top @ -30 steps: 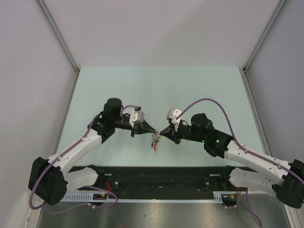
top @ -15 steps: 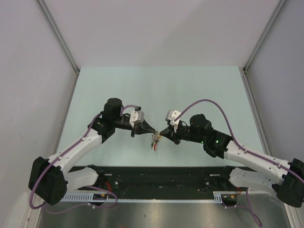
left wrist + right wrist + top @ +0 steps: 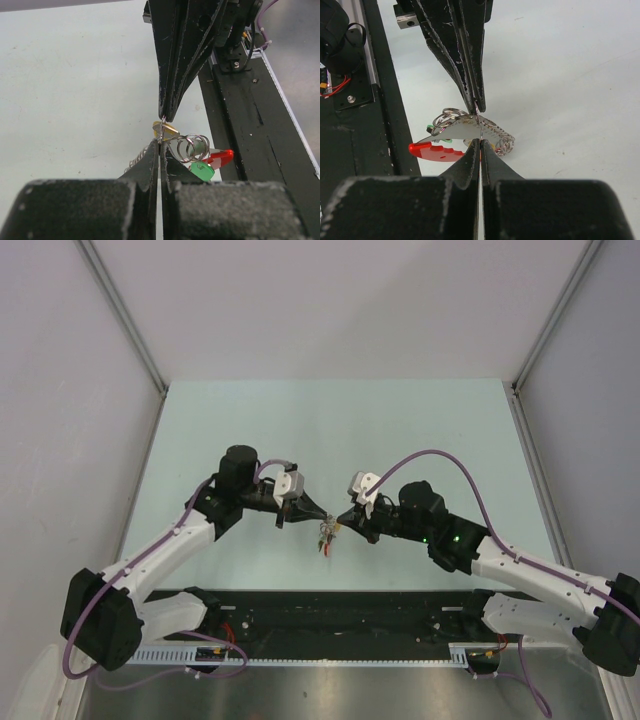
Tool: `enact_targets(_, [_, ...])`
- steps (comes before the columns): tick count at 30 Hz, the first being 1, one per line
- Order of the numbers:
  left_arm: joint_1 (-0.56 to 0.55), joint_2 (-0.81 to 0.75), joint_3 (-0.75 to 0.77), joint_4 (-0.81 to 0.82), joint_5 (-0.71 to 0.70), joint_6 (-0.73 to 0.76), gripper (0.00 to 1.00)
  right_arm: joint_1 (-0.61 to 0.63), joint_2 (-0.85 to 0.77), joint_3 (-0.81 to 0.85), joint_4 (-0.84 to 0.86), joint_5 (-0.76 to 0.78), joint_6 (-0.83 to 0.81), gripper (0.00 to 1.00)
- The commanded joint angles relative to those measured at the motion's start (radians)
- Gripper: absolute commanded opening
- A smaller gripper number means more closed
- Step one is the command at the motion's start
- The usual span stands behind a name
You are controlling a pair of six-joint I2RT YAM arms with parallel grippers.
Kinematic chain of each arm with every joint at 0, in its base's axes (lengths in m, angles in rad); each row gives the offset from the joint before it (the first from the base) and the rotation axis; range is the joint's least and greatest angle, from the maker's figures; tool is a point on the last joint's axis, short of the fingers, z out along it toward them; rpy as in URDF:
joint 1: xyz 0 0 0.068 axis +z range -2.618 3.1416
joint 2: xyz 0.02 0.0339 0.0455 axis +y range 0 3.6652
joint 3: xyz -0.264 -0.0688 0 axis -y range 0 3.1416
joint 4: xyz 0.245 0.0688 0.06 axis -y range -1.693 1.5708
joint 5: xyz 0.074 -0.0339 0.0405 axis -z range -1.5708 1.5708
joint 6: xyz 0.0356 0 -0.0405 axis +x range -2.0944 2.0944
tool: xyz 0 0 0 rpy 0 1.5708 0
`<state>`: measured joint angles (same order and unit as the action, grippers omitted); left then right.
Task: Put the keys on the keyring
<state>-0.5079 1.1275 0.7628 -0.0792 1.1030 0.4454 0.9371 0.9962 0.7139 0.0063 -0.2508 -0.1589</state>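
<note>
Both grippers meet tip to tip over the near middle of the table. The left gripper (image 3: 320,517) (image 3: 161,142) is shut on a thin wire ring of the keyring (image 3: 327,533). The right gripper (image 3: 341,519) (image 3: 480,144) is shut on what looks like a thin wire ring of the keyring too (image 3: 168,129). It shows at the right gripper's tip in the left wrist view. The pale grey ridged tag (image 3: 467,131) and red curved band (image 3: 432,150) hang between the tips. Looped rings (image 3: 189,147), the green key (image 3: 202,171) and a red piece (image 3: 221,157) dangle beside them. A small coil (image 3: 506,143) hangs at the tag's end.
The black base rail (image 3: 340,612) with cabling runs along the near edge, just below the hanging cluster (image 3: 260,140). The pale green table (image 3: 330,430) stretches behind the arms between grey walls.
The right arm has edged slightly left. The keyring cluster stays held between the two tips.
</note>
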Motion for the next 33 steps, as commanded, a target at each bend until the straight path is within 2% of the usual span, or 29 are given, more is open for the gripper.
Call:
enact_targets(1, [0.006,0.002,0.050,-0.036,0.061,0.026,0.00,0.008,-0.018,0.018,0.017,0.004,-0.021,0.00])
enact_targets(14, [0.008,-0.015,0.038,-0.005,0.006,0.007,0.00,0.012,-0.018,0.018,0.008,0.004,-0.027,0.00])
enact_targets(33, [0.008,-0.009,0.041,-0.019,0.043,0.015,0.01,0.014,-0.007,0.018,0.011,0.008,-0.025,0.00])
